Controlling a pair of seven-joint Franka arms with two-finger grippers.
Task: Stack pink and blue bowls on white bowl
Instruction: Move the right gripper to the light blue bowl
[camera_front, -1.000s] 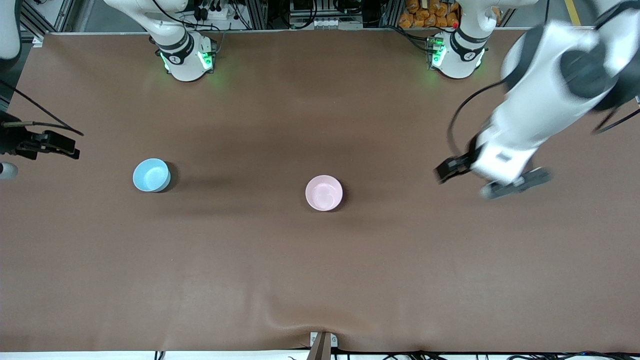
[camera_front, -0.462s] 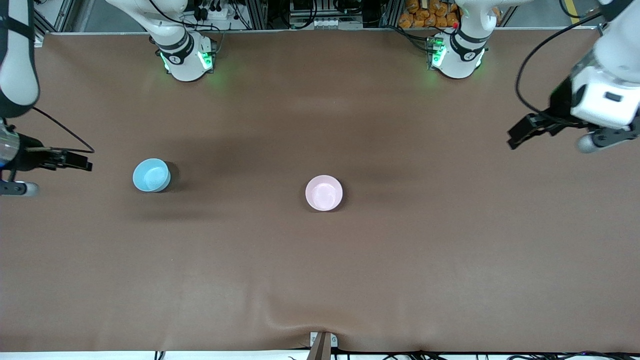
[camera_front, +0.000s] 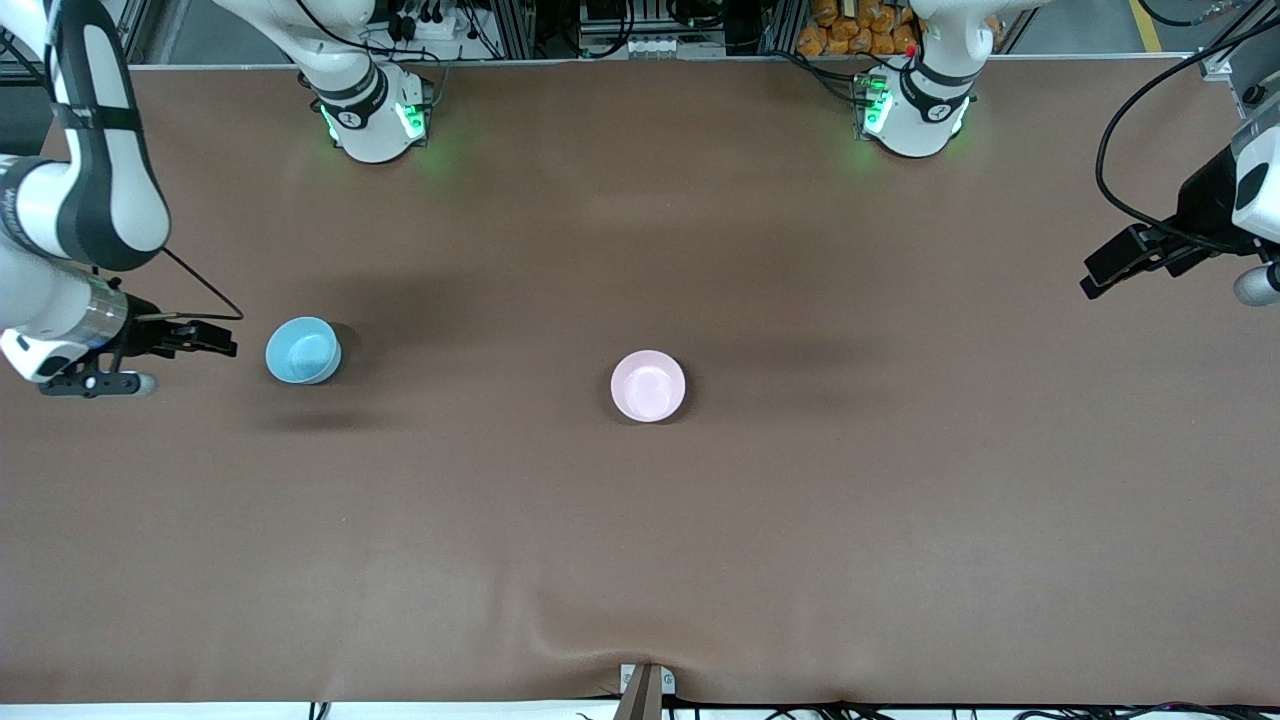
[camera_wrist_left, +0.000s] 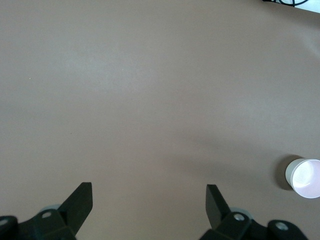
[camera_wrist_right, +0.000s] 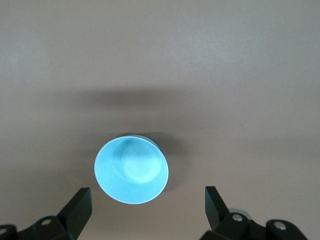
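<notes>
- Brown table covering (camera_front: 640, 540) fills the front view, with both robot bases along the top edge.
- Blue bowl (camera_front: 302, 350) sits upright and empty at middle left of the frame, toward the right arm's end.
- Pink bowl (camera_front: 648, 385) sits upright and empty near the centre, well apart from the blue one and slightly nearer the front camera.
- Right gripper (camera_wrist_right: 147, 206) hangs at the left edge, over the table just beside the blue bowl, fingers spread wide, gripping nothing.
- Left gripper (camera_wrist_left: 149, 201) hangs at the upper right edge, fingers spread, nothing between them; the pink bowl shows well off in its wrist view.
</notes>
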